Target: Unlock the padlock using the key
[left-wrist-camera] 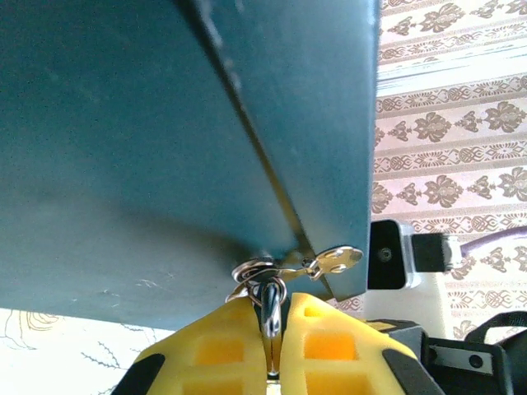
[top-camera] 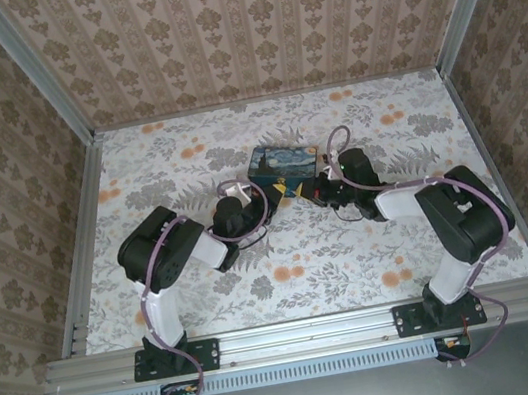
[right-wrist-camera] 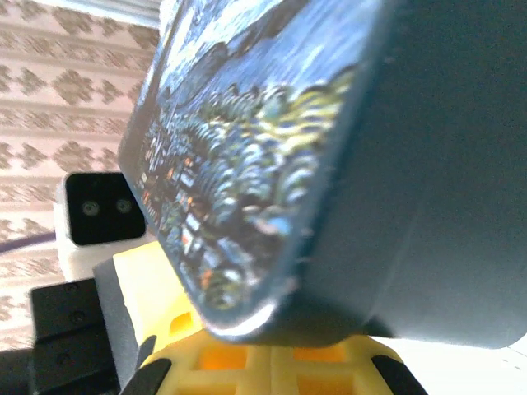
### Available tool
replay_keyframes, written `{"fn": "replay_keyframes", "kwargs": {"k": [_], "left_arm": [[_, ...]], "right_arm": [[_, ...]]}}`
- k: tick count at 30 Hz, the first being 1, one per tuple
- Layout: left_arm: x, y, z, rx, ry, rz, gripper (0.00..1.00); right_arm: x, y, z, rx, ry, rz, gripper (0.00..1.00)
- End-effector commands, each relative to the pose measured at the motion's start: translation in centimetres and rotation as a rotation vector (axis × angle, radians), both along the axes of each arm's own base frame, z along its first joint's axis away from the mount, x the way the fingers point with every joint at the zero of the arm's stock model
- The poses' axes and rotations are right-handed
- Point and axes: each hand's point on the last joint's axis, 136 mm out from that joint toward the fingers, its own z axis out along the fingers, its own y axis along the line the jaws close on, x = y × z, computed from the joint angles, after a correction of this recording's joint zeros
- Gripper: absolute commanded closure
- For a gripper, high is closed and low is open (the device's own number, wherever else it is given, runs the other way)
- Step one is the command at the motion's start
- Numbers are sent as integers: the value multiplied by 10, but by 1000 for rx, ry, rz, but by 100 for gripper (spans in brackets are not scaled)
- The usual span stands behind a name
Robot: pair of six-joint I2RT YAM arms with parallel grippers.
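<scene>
The left gripper [left-wrist-camera: 272,322] was pinched shut on the padlock [left-wrist-camera: 268,295], a small silvery piece hanging at the metal clasp [left-wrist-camera: 331,261] on the near side of the painted box [top-camera: 284,164]. That box sat mid-worktop [top-camera: 258,280], between the two arms. The right gripper [right-wrist-camera: 268,354] was closed, at the box's near side. Whether it held anything could not be told.
</scene>
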Motion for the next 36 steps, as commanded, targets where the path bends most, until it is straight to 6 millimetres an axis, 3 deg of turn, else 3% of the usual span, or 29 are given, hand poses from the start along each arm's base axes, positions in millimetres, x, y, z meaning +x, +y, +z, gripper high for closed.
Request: {"fn": "replay_keyframes", "kwargs": {"k": [1,6,15,27,36], "left_arm": [[-40,-27,-19,14,65,-202,100],[-39,-27,-21,12,70,-200,100],[-36,-25,-21,7,70,-177,100],[-30,-26,-8,-30,67,-150,100],[-30,-29,5,-62,66,-152,100]], "right_arm": [[12,11,66,-95,-326,113,100],[8,4,62,-192,-418,135,100],[10,33,76,243,-232,88,100],[10,18,41,278,-102,-62,100],[21,15,34,417,-42,-144,100]]}}
